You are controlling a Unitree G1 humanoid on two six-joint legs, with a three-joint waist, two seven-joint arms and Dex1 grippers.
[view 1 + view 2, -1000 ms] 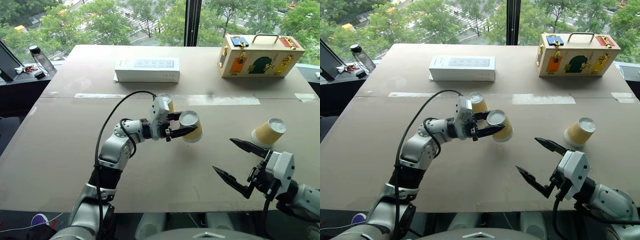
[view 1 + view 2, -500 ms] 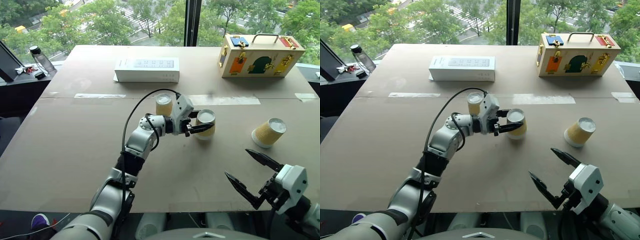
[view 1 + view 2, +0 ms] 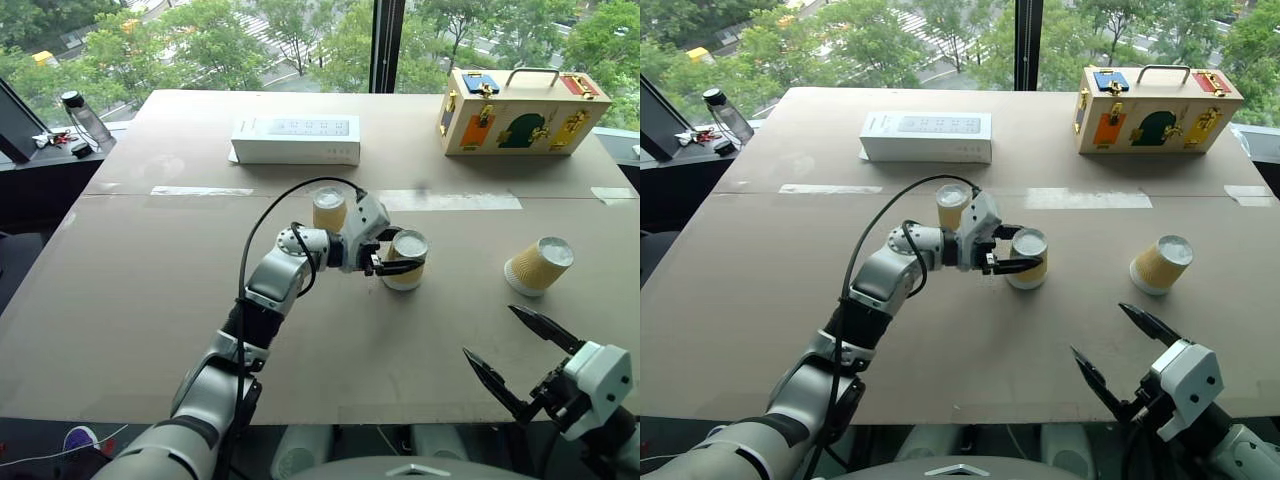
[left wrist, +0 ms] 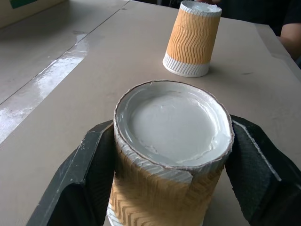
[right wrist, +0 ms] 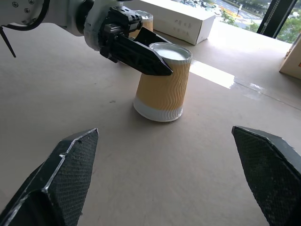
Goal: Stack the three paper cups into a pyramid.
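A broad tan counter (image 3: pixel 120 300) stands before a large window (image 3: pixel 250 40) with a dark upright mullion (image 3: pixel 383 45); green treetops and a street show outside in daylight. Strips of pale tape (image 3: pixel 200 191) run across the counter. At its far edge rest a white box (image 3: pixel 295 139) and a cream case with coloured latches (image 3: pixel 520 110). A bottle (image 3: pixel 82 118) stands on a dark side surface.
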